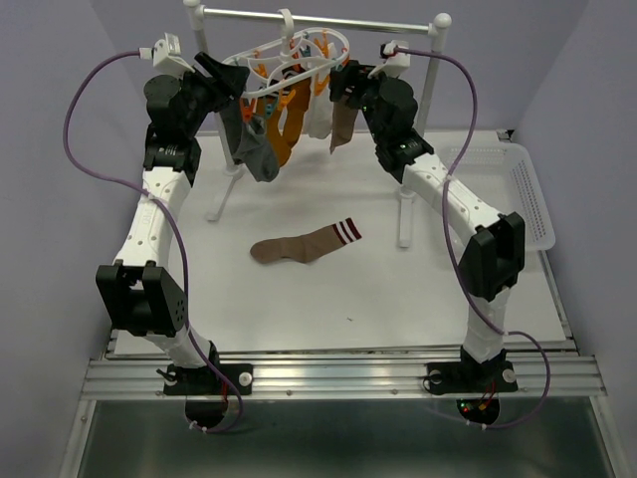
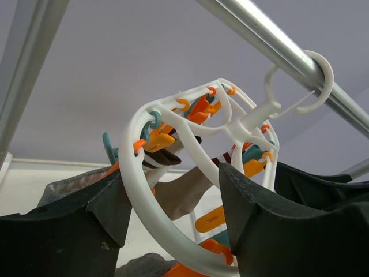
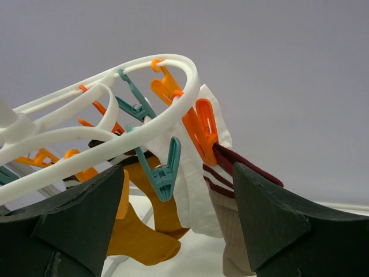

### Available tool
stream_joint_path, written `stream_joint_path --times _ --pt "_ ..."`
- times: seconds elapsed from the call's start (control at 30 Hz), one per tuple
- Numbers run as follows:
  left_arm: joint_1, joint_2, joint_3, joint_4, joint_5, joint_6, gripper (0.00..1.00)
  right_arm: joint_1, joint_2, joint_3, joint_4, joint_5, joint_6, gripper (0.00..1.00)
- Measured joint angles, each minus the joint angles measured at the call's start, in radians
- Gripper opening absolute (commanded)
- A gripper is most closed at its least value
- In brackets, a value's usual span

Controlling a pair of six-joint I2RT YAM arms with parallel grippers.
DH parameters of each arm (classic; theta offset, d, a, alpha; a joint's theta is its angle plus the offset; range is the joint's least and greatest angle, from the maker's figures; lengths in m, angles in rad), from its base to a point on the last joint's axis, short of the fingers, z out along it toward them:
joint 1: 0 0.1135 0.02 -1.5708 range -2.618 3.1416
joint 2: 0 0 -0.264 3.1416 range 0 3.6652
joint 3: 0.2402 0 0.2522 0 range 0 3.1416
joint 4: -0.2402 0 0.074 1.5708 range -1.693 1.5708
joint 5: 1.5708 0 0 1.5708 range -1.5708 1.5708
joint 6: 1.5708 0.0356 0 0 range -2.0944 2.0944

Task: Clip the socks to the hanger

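The white oval hanger [image 1: 299,52] hangs by its hook [image 2: 305,86] from the metal rail. From its clips dangle a grey sock [image 1: 257,151], two mustard socks [image 1: 285,127], a white sock [image 1: 318,115] and a brown striped sock [image 1: 343,124]. Another brown striped sock [image 1: 304,245] lies flat on the table. My left gripper [image 2: 173,179] is open at the hanger's left end, and the outer ring [image 2: 147,216] passes between its fingers. My right gripper [image 3: 179,170] is open at the right end. Between its fingers are a teal clip [image 3: 164,173], the white sock [image 3: 193,190] and the striped cuff [image 3: 228,167], which an orange clip [image 3: 202,130] holds.
The rail [image 1: 318,18] rests on white ball-topped posts, whose legs [image 1: 405,214] stand on the table behind the lying sock. A white perforated basket [image 1: 523,189] sits at the table's right edge. Purple cables loop off both wrists.
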Motion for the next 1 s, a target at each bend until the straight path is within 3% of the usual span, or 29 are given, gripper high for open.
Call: stream_joint_path --times 0.5,1.0 --pt "0.006 0.000 0.000 0.002 0.014 0.001 0.66 0.000 0.121 0.159 -0.038 -0.021 -0.002 0.74" --pt "0.008 0.000 0.000 0.002 0.014 0.002 0.65 0.000 0.135 0.168 -0.031 -0.091 -0.013 0.72"
